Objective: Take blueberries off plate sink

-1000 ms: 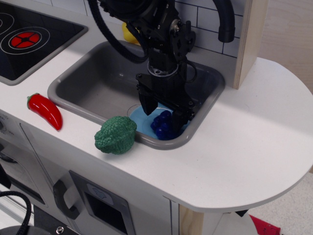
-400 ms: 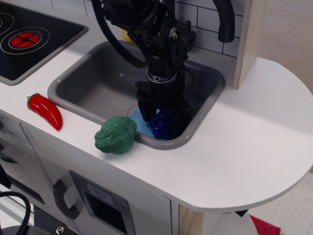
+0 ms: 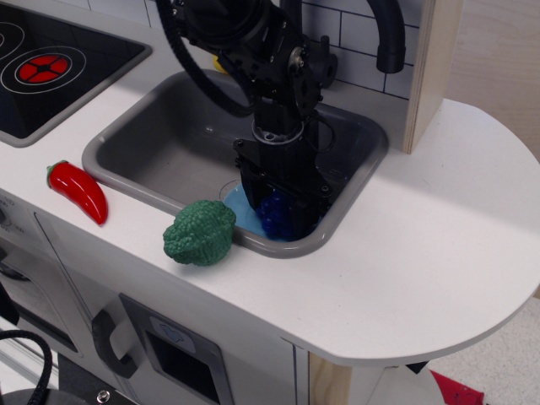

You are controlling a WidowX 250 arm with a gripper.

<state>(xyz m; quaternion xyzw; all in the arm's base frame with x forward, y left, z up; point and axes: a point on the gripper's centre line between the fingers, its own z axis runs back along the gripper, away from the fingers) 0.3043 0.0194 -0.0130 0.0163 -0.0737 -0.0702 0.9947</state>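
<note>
hand [image 3: 278, 201]: black, reaching straight down into the near right corner of the sink; its two fingers stand on either side of the blueberries and look closed in against them, though the contact itself is partly hidden by the fingers.
blueberries [image 3: 277, 216]: dark blue bumpy cluster, sitting between the fingers, on or just over the plate; i cannot tell whether it is lifted clear.
plate [image 3: 240, 209]: light blue, lying on the sink floor in the near right corner; only its left part shows, the rest is covered by the hand and the berries.
sink [image 3: 169, 152]: grey basin with rounded corners set in the white table; its left half is bare grey floor.
arm [image 3: 245, 42]: black, bulky, with a thick cable looping at its left, coming down from the top of the view over the middle of the sink.
broccoli [image 3: 200, 233]: green and knobbly, on the table at the sink's front rim, just left of the plate, touching or nearly touching the rim.
red pepper [image 3: 80, 191]: glossy, lying on the table left of the sink's front corner, well apart from the broccoli.
stovetop [image 3: 51, 67]: black with a red burner, at the far left.
faucet [image 3: 390, 38]: black curved spout, behind the sink's right end.
yellow item [image 3: 221, 63]: only a small part shows behind the arm at the sink's back edge; too hidden to name.
table [image 3: 439, 245]: white, rounded at the right end.
</note>
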